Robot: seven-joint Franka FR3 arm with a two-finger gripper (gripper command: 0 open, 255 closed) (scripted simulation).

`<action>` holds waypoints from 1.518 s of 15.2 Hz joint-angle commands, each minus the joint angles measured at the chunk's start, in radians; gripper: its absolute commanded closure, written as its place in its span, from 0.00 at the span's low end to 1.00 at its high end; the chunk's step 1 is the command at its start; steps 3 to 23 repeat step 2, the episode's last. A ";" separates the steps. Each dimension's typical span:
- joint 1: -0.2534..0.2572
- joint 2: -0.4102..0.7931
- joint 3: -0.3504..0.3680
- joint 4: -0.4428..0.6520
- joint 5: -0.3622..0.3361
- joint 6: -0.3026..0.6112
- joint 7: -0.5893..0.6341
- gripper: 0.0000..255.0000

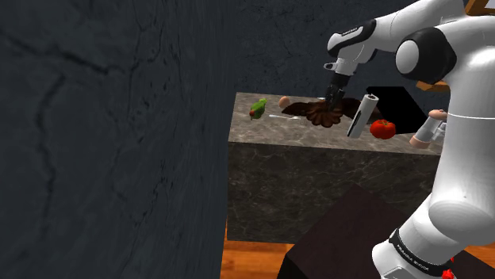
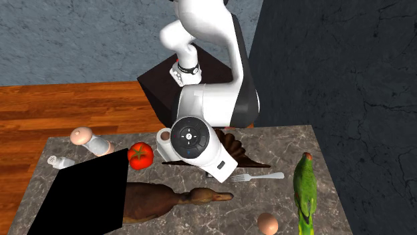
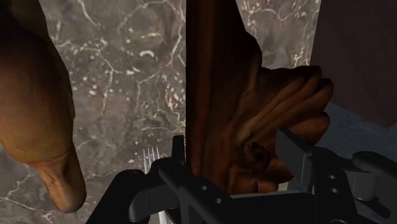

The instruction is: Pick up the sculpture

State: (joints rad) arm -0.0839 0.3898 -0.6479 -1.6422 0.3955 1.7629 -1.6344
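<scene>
Dark brown sculpture [image 3: 216, 76] lying on the marble bench [image 3: 127, 76], directly beneath the lowered pincer [image 3: 232, 153]. Its long axis runs away from the wrist, across the closing direction. We cannot tell whether the pincer is clenched or released.

My white arm [image 1: 464, 119] bends up from its base and reaches over the counter's [image 1: 317, 170] nearest edge. The wrist [image 2: 192, 137] points straight down. My black gripper [image 1: 326, 105] hangs low over the counter's middle. Its two fingers [image 3: 294, 153] are at the sculpture [image 3: 216, 76], one on each side.
</scene>
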 commanded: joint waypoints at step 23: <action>0.001 -0.007 -0.002 0.010 -0.005 -0.014 0.006 1.00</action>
